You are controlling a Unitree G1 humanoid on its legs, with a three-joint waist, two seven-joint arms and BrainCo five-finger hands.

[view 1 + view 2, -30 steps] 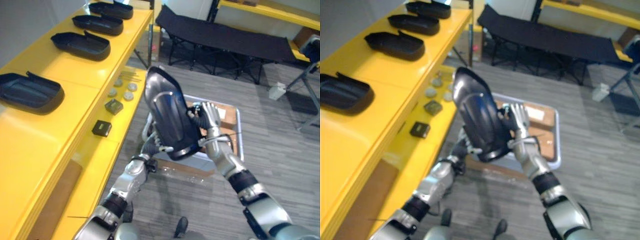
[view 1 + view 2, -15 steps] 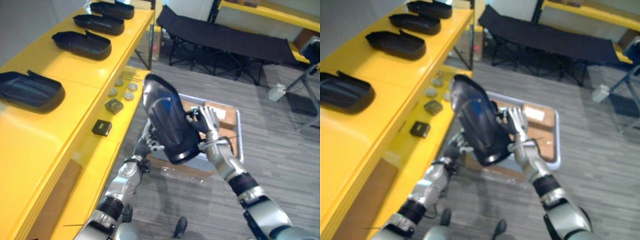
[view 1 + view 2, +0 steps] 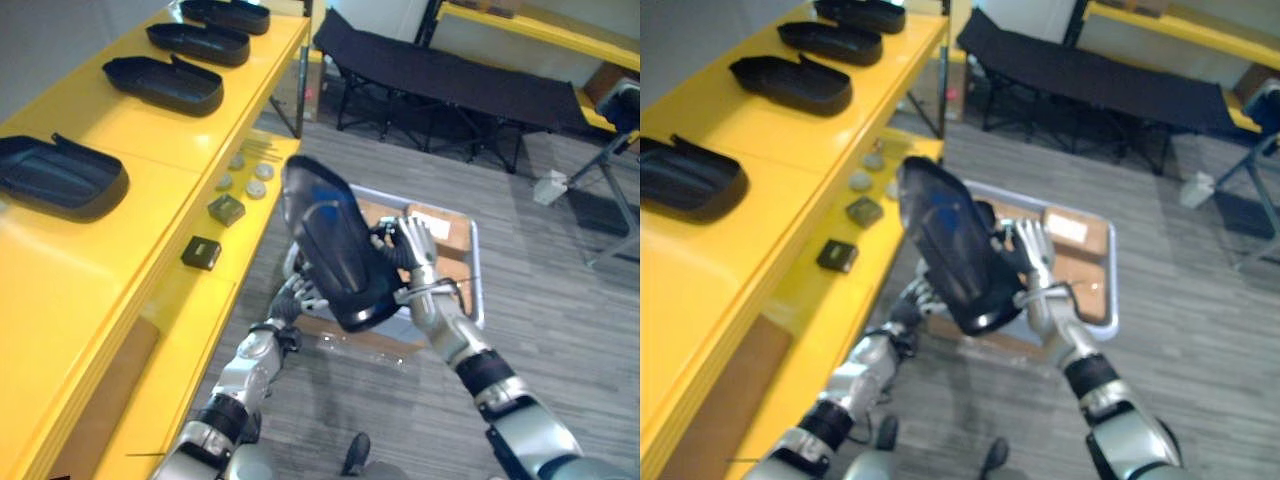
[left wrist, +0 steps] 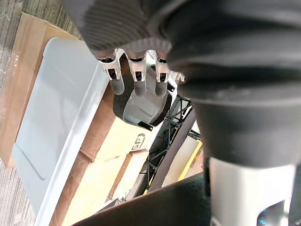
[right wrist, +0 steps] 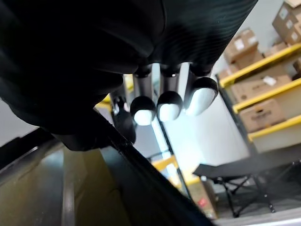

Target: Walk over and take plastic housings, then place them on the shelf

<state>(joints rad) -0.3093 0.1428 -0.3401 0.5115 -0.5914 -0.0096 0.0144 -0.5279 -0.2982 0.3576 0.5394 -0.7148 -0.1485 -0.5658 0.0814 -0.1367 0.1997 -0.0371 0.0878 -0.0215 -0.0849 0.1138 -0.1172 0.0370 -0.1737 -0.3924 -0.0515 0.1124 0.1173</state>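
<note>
Mid-frame in the left eye view, a glossy black plastic housing (image 3: 335, 245) is held tilted, right of the yellow shelf (image 3: 150, 140); the right robot hand (image 3: 413, 243) curls over its right rim and the left robot hand (image 3: 300, 297) is open beside its lower left edge. In the left wrist view, the left fingers (image 4: 138, 84) are straight and open.

No legible text, cardboard box (image 4: 117, 141) print unreadable
</note>
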